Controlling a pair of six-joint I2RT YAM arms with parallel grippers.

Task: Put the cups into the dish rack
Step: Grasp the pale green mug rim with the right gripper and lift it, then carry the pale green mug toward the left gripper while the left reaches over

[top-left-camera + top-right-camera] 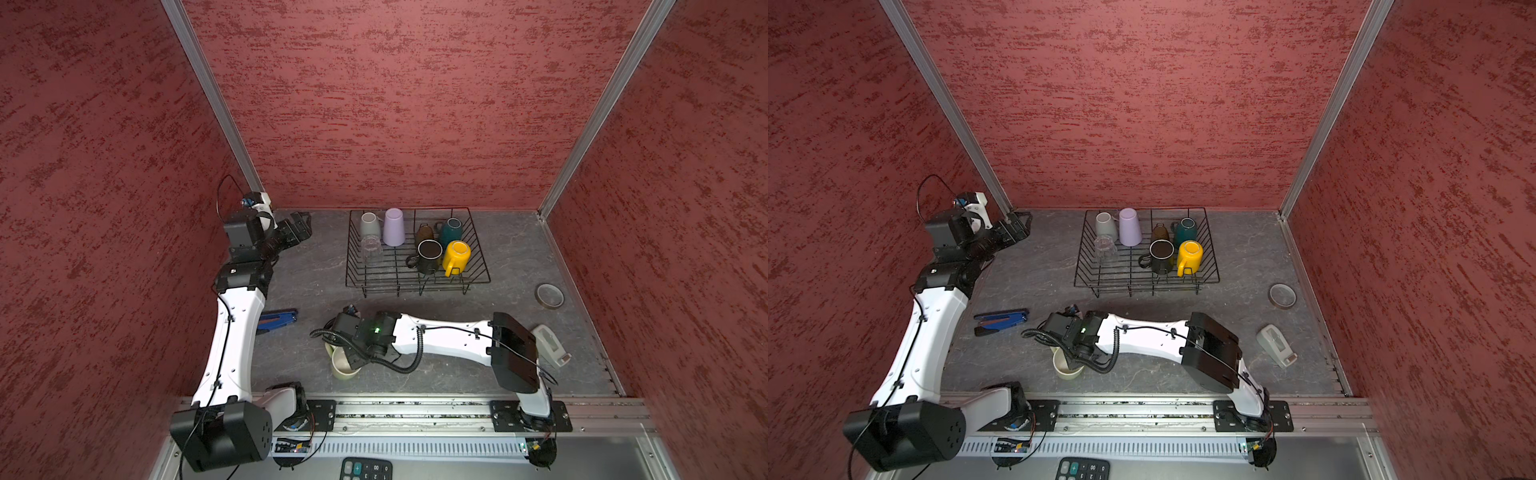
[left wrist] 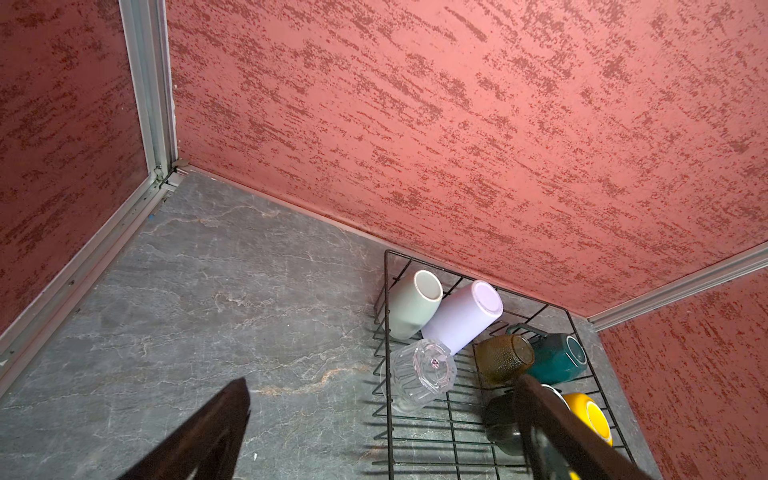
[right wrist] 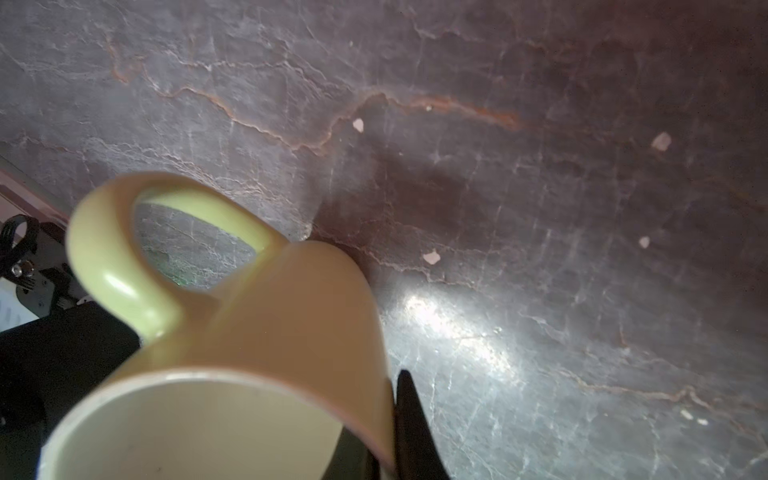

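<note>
Seven cups are already being carried by the rack [image 1: 386,284], which is sitting at the back of the worktop [image 1: 311,282]. In its left half a grey mug [image 1: 369,226], a lilac tumbler [image 1: 394,227] and a glass [image 1: 371,249] are being supported base up, the glass just in front of the other two. In its right half a brown mug [image 1: 424,235] and a teal mug [image 1: 452,232] are being supported at the back, also base up. A black mug [image 1: 429,255] and a yellow mug [image 1: 457,255] are being propped just in front of them, with the yellow mug's base being shown in both top views.

One cup is being handled outside the rack. The pale-green mug [image 1: 343,368] is being shown mouth up near the front edge of the worktop, well apart from the rack. Its wall is being pinched by the right gripper [image 3: 384,440], whose fingers [image 3: 411,424] are being pressed together on it, one outside the wall. The handle is being pointed away from the grip. Whether the base is being lifted off the worktop cannot be told.

The left gripper [image 1: 302,226] is being held over the far left corner of the worktop, apart from the rack, its fingers [image 2: 216,428] being spread wide and gripping nothing.

A blue tool [image 1: 277,319] is lying left of the pale-green mug. A tape roll [image 1: 549,295] and a tape dispenser [image 1: 550,345] are lying at the right side of the worktop. A calculator [image 1: 365,469] is being cut off by the lower edge in both top views.
</note>
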